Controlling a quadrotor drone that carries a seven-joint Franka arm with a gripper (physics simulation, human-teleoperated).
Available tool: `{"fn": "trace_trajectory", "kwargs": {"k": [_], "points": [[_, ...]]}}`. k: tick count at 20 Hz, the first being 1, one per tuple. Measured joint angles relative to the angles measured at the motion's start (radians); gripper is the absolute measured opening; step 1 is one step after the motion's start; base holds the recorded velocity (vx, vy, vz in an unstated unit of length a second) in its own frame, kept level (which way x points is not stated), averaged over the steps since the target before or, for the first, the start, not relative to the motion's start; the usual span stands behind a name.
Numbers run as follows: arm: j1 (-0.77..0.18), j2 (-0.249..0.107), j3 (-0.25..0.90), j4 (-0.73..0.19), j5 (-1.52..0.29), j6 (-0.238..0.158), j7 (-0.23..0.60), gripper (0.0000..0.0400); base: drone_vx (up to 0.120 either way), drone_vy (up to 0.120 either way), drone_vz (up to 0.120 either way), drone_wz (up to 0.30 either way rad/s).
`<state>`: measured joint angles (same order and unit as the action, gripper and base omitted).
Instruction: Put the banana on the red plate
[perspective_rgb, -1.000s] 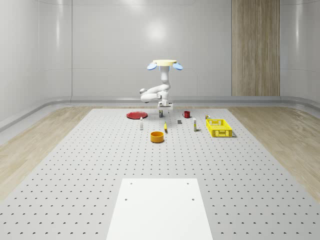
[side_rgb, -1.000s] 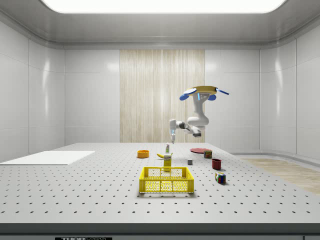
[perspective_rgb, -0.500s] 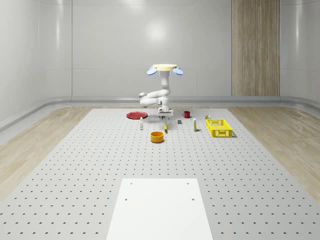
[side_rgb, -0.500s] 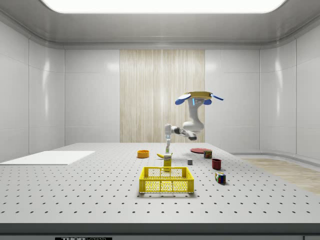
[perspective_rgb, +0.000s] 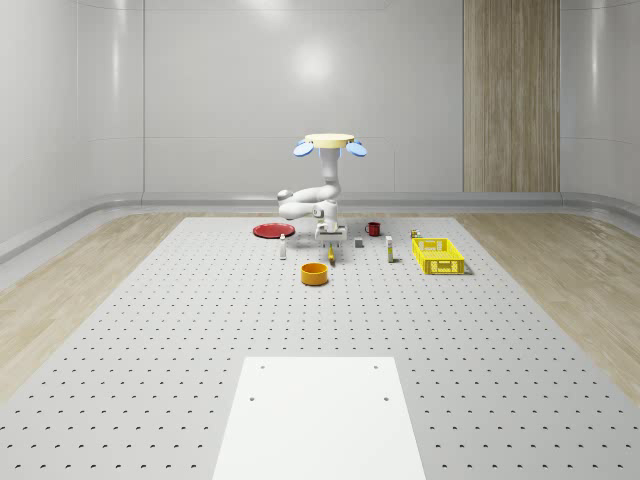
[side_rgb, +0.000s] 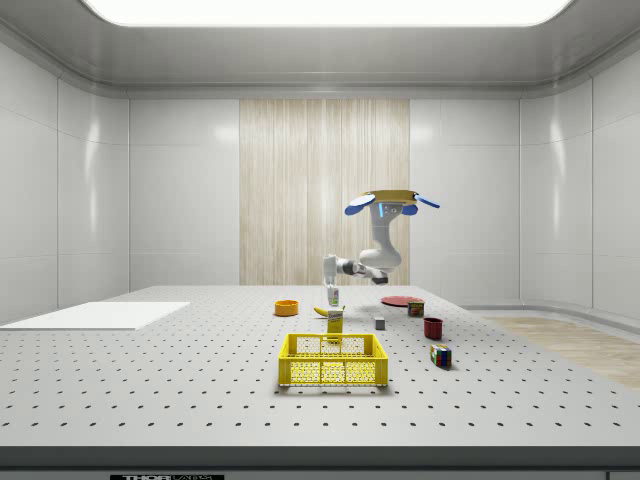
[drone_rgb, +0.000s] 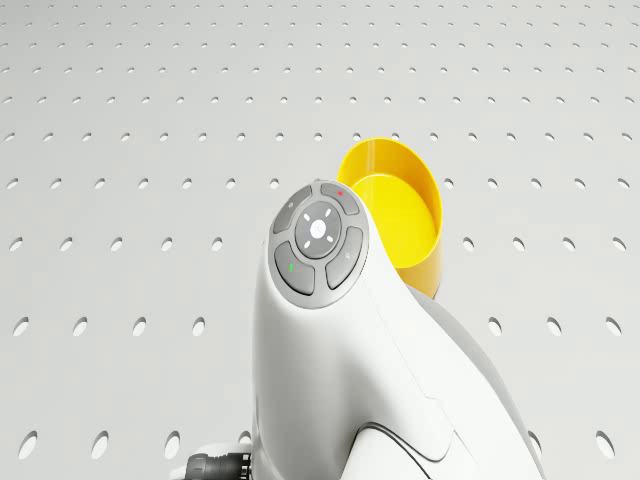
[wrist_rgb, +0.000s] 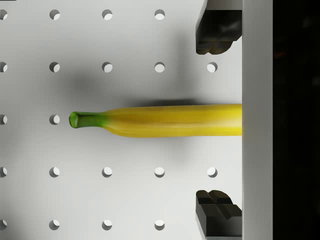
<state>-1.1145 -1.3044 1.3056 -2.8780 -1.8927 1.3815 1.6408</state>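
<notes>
Astride banana (wrist_rgb: 165, 120), parted jaws.

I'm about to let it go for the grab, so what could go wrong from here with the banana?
1. In the wrist view the banana lies between the open tool's fingers but off toward its stem end; a grab near the other end might let it tip or slip.
2. The drone hovers; any drift could spoil the alignment.
3. The yellow bowl and a small bottle stand nearby; carrying toward the red plate might clip the bottle.
</notes>
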Motion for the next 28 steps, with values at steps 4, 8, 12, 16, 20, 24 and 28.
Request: {"fn": "trace_trajectory", "kwargs": {"k": [4, 8, 12, 16, 20, 24, 28], "points": [[0.000, -0.022, -0.047, 0.010, -0.040, 0.036, -0.004, 0.0400, 0.000, 0.000, 0.000, 0.000], [-0.002, -0.042, -0.102, 0.024, -0.089, 0.075, -0.008, 0.0400, 0.000, 0.000, 0.000, 0.000], [-0.008, -0.057, -0.153, 0.041, -0.134, 0.109, -0.012, 0.0400, 0.000, 0.000, 0.000, 0.000], [-0.013, -0.066, -0.187, 0.054, -0.165, 0.134, -0.013, 0.0400, 0.000, 0.000, 0.000, 0.000], [-0.018, -0.071, -0.209, 0.064, -0.185, 0.149, -0.013, 0.0400, 0.000, 0.000, 0.000, 0.000], [-0.021, -0.074, -0.218, 0.069, -0.193, 0.157, -0.013, 0.0290, 0.000, 0.000, 0.000, 0.000], [-0.023, -0.077, -0.222, 0.071, -0.195, 0.162, -0.012, 0.0202, 0.000, 0.000, 0.000, 0.000]]}}
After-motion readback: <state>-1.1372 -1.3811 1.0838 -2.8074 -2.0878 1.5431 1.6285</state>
